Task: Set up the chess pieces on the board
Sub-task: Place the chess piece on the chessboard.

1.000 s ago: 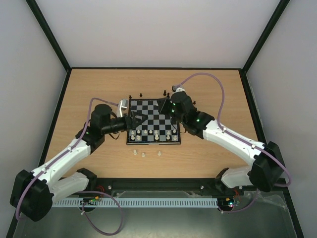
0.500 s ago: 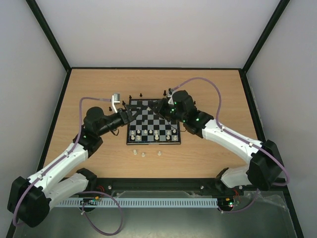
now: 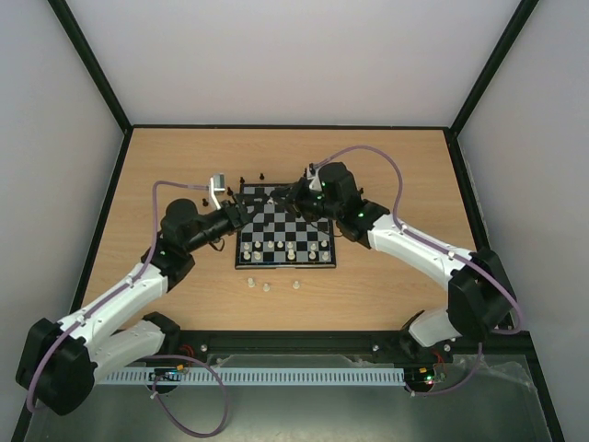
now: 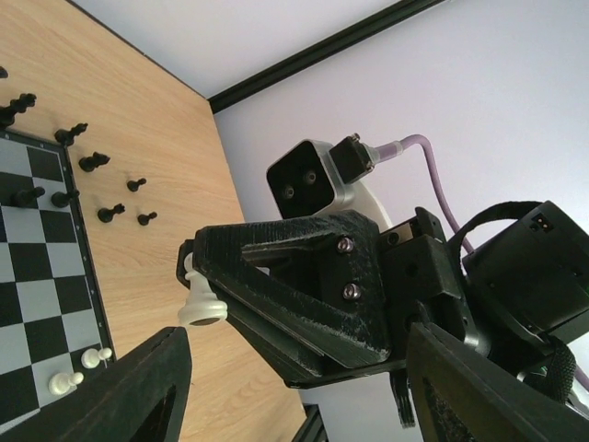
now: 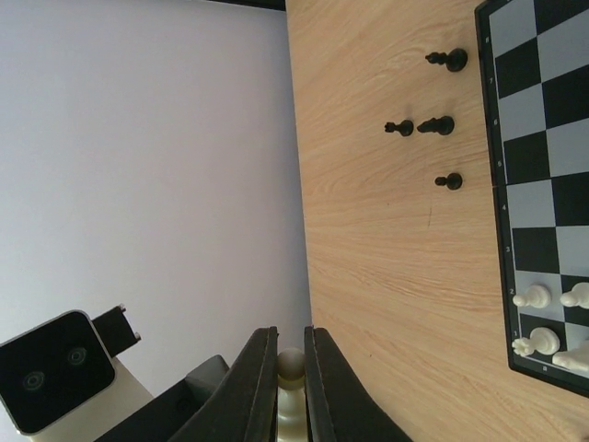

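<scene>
Right gripper [image 5: 290, 345] fingers clamped on tiny cream-white round-headed chess piece [image 5: 291, 382], held in air nr far side of small black-and-grey chequered board [image 5: 543, 120]. Left gripper [image 4: 296, 368] fingers apart, empty. Prob best: carry to free near-side sq, lower upright, centre, don't clip white pieces [image 5: 534, 296] standing there

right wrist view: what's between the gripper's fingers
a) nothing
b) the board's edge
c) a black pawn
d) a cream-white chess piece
D: a cream-white chess piece sits pinched in the right gripper, its round head showing at the fingertips.
</scene>
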Controlling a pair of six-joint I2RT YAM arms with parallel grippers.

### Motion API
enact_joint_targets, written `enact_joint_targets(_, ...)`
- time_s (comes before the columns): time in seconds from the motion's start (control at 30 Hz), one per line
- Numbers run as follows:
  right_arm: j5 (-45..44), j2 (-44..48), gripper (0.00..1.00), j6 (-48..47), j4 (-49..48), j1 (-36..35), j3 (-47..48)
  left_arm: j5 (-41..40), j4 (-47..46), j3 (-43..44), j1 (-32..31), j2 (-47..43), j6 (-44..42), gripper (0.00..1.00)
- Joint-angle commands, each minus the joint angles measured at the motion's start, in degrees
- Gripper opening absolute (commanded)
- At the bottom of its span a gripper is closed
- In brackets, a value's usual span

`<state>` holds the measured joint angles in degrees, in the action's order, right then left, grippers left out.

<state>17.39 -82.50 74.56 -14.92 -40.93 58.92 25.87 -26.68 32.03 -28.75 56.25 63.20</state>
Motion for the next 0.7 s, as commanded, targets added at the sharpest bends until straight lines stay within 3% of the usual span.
enact_joint_targets(0.0, 2.90, -1.22, 0.08, 1.89, -1.62, 0.17, 2.74, -1.40, -2.75, -0.63, -0.60, 0.79, -0.72, 0.66)
enact_joint_targets(0.3, 3.41, -1.91, 0.07, 1.73, -0.62, 0.12, 4.26, -4.45, -0.47, -0.57, -1.75, 2.11, -3.43, 0.63)
enact_joint_targets(0.67, 4.33, -2.76, 0.08, 1.84, -0.64, 0.14, 4.32, -6.09, -1.01, -0.14, -2.53, 4.42, -4.11, 0.50)
